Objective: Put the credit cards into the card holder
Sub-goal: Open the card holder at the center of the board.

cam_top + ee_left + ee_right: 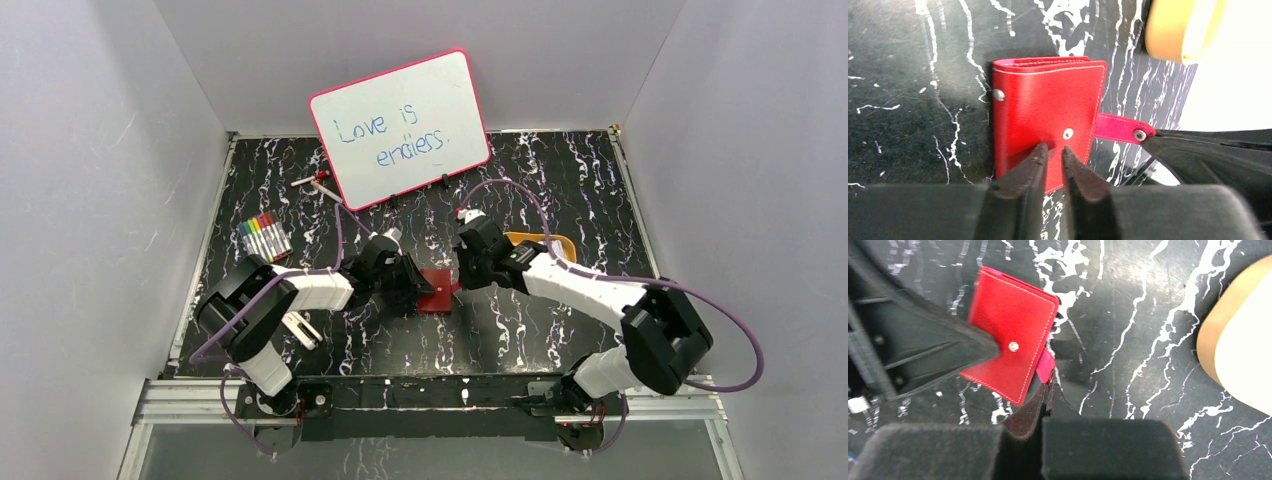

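ok, card holder (pixel 1048 110) is flat on the worktop (pixel 560 190), right between my two arms, folded shut with the red cover facing up

left jaws are all but together, just a sliver of a gap and nothing caught in it. the fingertips (pixel 1040 160) sit on the cover next to the little silver stud, so it reads to me as pinning the holder down rather than gripping it

right jaws are closed tight on the pink snap tab (pixel 1118 128), which sticks out from the holder's side. the tab is off its stud, so i'd say the clasp is undone and that's as far as we've got

the credit cards i can't pick out for sure in any view. the yellow-orange tray (pixel 1213 335) sits just beyond my right arm and shows something pale inside, but it's too washed out to tell if that's cards or only the tray floor

the whiteboard (pixel 400 128) and the pack of markers (pixel 265 238) are well back and out of the way

so my read is early days: the cover isn't swung open, no pocket is showing and no card is in. left to do: fold it open, fetch each card and slide it into a pocket
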### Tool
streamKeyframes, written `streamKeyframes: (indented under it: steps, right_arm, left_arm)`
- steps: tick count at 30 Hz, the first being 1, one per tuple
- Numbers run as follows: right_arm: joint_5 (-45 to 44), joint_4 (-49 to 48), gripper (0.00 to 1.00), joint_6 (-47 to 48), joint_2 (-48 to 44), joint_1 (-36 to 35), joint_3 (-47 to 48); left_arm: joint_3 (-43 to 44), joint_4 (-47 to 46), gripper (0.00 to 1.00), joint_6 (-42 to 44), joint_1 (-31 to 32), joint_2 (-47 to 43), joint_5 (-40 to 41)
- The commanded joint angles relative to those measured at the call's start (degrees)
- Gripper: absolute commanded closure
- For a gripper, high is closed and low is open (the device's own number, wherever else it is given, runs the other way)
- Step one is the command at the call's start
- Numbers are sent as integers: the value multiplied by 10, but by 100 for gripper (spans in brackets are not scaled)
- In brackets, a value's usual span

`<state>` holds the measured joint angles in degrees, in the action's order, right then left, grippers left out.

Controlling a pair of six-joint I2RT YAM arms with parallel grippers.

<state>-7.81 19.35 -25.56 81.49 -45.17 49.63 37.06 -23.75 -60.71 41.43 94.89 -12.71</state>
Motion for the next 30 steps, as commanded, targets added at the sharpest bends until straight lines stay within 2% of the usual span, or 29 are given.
streamKeyframes:
  steps: [1, 4, 9, 14, 18, 22, 30]
  right_arm:
    - [36, -31, 100, 16, -66, -2, 18]
    - [56, -22, 100, 26, -85, -2, 41]
    - [125, -24, 100, 27, -81, -2, 65]
    - [183, -75, 100, 1, -57, -6, 57]
    - [205, -110, 100, -22, -29, -11, 58]
    - [144, -99, 100, -38, -24, -12, 56]
    - [-17, 7, 100, -48, -72, -11, 19]
  left_arm:
    - [-2, 47, 73, 37, 0, -48, 2]
    - [13, 89, 51, 58, 0, -93, 19]
    - [28, 195, 40, 80, 0, -180, 89]
    - [-1, 276, 36, 76, 0, -297, 187]
    - [-39, 302, 35, 69, -1, -372, 234]
    - [-56, 296, 36, 72, -1, -386, 225]
    - [-58, 268, 39, 85, -1, -336, 208]
